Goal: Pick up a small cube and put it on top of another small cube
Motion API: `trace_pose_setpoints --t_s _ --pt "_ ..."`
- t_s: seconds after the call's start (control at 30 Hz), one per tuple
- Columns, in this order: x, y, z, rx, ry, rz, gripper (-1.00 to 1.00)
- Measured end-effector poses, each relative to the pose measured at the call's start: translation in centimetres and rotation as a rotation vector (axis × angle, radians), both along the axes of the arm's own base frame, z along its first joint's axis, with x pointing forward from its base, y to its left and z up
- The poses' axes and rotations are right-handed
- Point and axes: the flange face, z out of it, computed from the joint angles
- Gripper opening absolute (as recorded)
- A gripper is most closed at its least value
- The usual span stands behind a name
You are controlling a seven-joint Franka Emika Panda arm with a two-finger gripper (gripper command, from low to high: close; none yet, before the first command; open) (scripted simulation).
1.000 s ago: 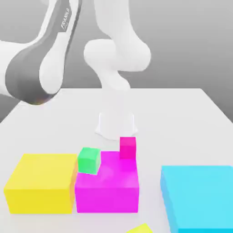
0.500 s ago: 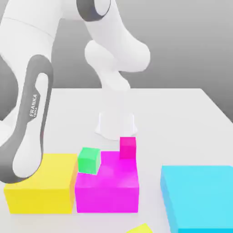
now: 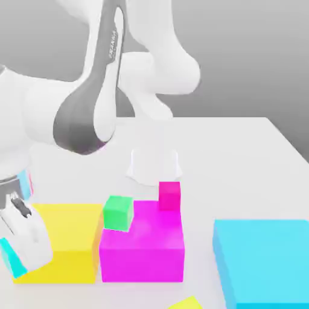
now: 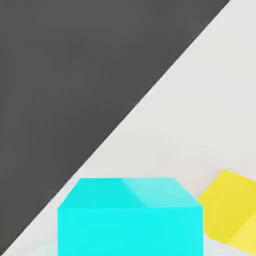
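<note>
The small cube point(image 4: 130, 215), plain cyan, sits very close in the hand view; in the exterior view a cyan sliver of it point(image 3: 7, 256) peeks out under my white hand. My gripper point(image 3: 13, 258) is low at the exterior view's left, in front of the big yellow block point(image 3: 66, 241), shut on that small cube. The other small cube point(image 3: 117, 212), bright green, rests on the left edge of the big magenta block point(image 3: 142, 247), well to the right of my hand.
A small magenta cube point(image 3: 169, 195) stands on the magenta block. A large cyan block point(image 3: 262, 259) fills the front right and a small yellow piece point(image 3: 187, 303) lies at the front edge. The table edge point(image 4: 125, 125) runs close by the hand.
The arm has swung round and my hand has come down at the exterior view's left beside the yellow block. The jaws went from open to shut. The blocks have not moved.
</note>
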Motion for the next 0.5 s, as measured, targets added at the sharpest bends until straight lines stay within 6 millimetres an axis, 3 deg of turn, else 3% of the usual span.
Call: trace_pose_setpoints --t_s 0.17,0.5 --pt "-2.9 6.9 3.0 -0.002 0.001 0.194 -1.0" --pt "-11.7 16.0 6.0 0.002 0.001 0.528 -1.0"
